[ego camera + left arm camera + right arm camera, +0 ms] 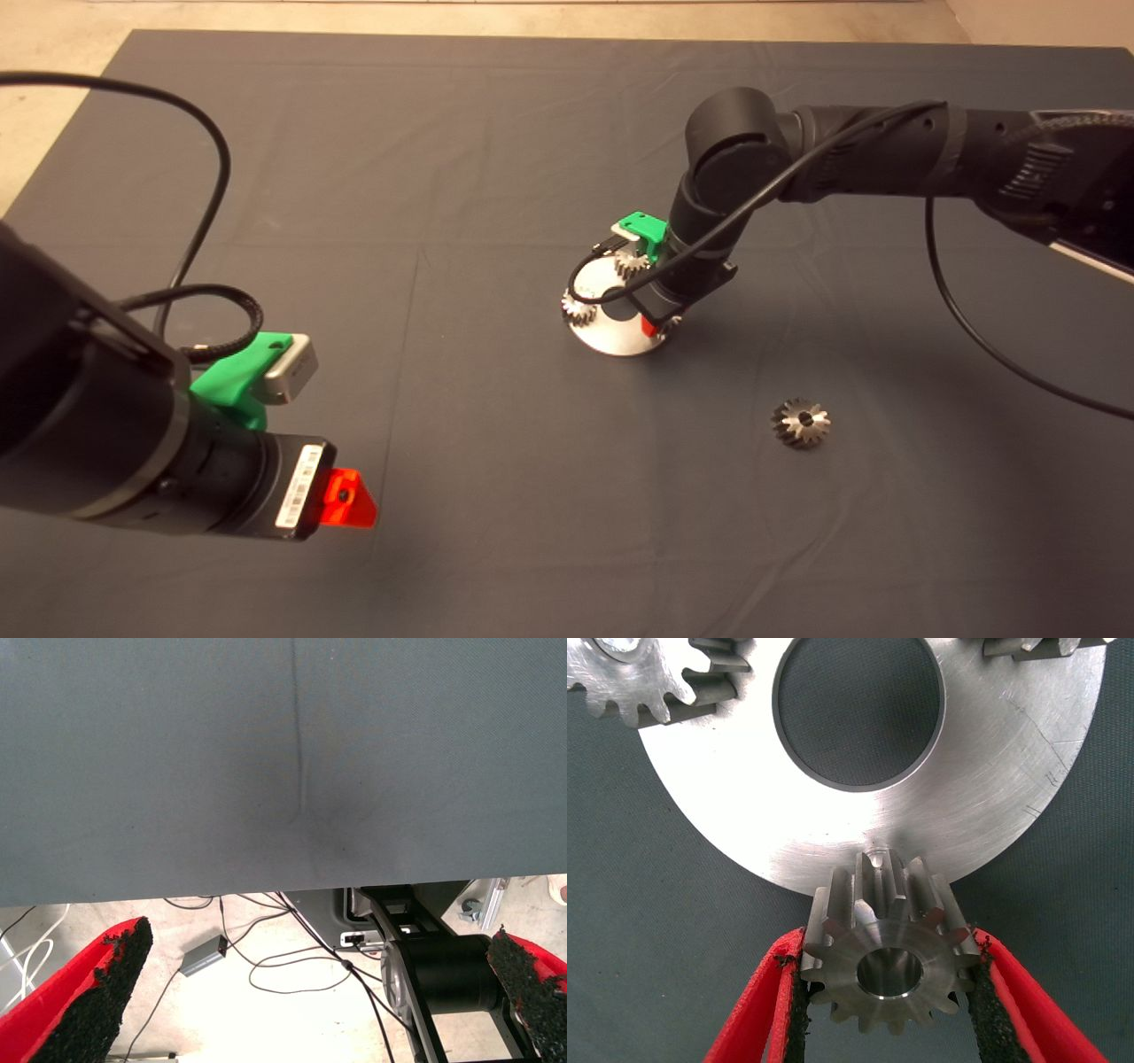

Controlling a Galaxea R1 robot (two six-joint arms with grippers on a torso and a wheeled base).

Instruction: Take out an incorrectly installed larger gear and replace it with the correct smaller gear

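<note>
right claw (888, 992) grips smaller gear (888, 958) — disc (992, 806) cropped

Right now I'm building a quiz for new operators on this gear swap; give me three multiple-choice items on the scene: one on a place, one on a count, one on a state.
1. Where does the larger gear lie?
A. On the mat, apart from the round plate
B. Mounted on the plate
C. In the left gripper

2. How many pale small gears show on the round plate in the head view?
A. None
B. Two
C. Five

3. What are the right gripper fingers doing?
A. Spread over bare mat
B. Closed on the smaller gear
C. Closed on a cable

Key: 1 A, it sits alone on the mat nearer the camera than the plate. 2 B, one at the plate's far side, one at its left edge. 3 B, both pads press the gear's teeth at the plate's rim. The left gripper waits at the lower left, open.
</note>
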